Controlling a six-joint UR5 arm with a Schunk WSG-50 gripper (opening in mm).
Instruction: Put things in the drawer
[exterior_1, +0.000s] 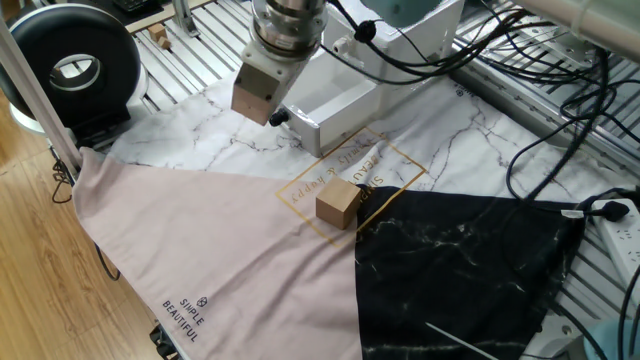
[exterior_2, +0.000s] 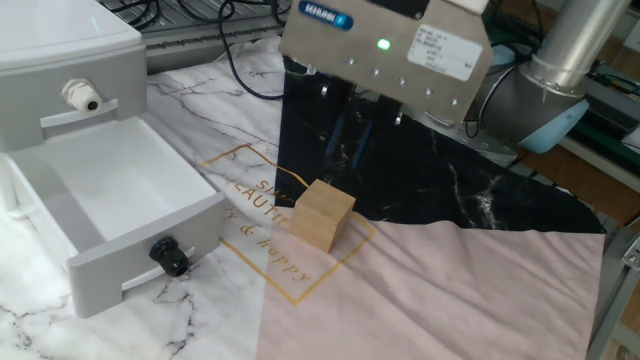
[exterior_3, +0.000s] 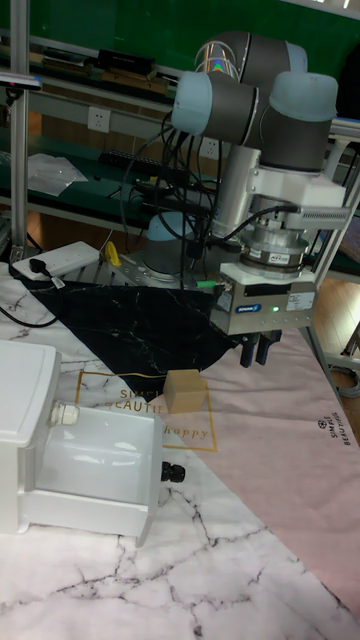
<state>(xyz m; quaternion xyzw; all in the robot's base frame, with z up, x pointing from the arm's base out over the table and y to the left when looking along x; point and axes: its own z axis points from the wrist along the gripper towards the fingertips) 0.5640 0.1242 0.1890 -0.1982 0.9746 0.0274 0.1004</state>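
Approach step: your gripper (exterior_3: 253, 350) hovers empty, fingers parted, off cube's 3 o'clock in tall view. Tan cube (exterior_2: 322, 215) on cloth beside open drawer (exterior_2: 150, 235). Next: centre over cube, descend, close.

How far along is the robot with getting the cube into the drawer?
Done: the drawer is pulled open, and its inside looks empty. In hand: nothing. The gripper hangs above the cloth, apart from the cube, fingers close together; whether fully shut I cannot tell. Left: everything. The cube sits on the gold-printed patch, ungrasped, and has yet to be picked up and placed in the drawer.
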